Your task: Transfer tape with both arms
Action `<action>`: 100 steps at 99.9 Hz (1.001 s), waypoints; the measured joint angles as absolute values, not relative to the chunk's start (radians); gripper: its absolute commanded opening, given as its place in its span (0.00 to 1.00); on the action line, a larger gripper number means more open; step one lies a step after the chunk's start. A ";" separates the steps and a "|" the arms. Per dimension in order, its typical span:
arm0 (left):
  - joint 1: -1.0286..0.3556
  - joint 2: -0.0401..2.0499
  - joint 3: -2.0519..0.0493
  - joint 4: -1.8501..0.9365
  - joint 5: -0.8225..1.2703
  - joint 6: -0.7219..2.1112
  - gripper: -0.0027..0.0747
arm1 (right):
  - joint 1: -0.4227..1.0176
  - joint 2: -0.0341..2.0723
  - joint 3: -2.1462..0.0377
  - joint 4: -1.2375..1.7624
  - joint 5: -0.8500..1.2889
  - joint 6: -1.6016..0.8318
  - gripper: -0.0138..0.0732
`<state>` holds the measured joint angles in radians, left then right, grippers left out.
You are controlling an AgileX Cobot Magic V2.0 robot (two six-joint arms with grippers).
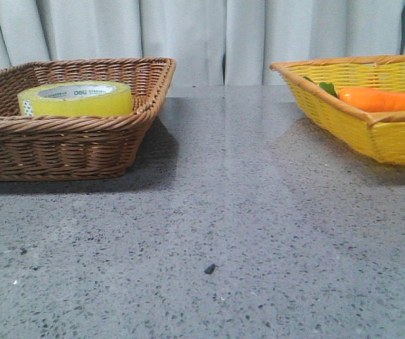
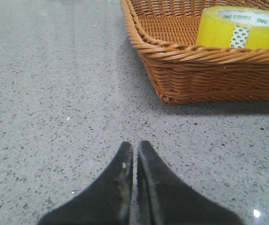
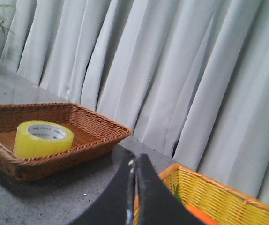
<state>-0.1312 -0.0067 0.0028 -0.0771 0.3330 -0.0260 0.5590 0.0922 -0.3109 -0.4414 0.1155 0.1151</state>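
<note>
The yellow tape roll (image 1: 75, 98) lies flat in the brown wicker basket (image 1: 61, 145) at the table's far left. It also shows in the left wrist view (image 2: 240, 29) and in the right wrist view (image 3: 42, 138). My left gripper (image 2: 135, 146) is shut and empty, low over the grey table, apart from the brown basket (image 2: 209, 70). My right gripper (image 3: 133, 158) is shut and empty, raised near the yellow basket (image 3: 219, 201). Neither gripper shows in the front view.
A yellow wicker basket (image 1: 372, 120) at the far right holds an orange carrot (image 1: 382, 99) with green leaves. A small dark speck (image 1: 209, 268) lies on the speckled grey table (image 1: 224, 212). White curtains (image 1: 202, 35) hang behind.
</note>
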 measured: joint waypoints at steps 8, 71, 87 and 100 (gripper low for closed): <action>-0.131 -0.007 0.003 -0.077 0.333 -0.026 0.01 | 0.479 0.092 -0.278 -0.346 0.051 0.095 0.07; -0.131 -0.007 0.003 -0.077 0.333 -0.026 0.01 | -0.009 -0.007 0.011 -0.047 -0.095 0.061 0.07; -0.131 -0.007 0.003 -0.077 0.333 -0.026 0.01 | -0.039 -0.012 0.011 -0.043 0.069 0.061 0.07; -0.131 -0.007 0.003 -0.077 0.333 -0.026 0.01 | -0.038 -0.012 0.011 -0.043 0.205 0.061 0.07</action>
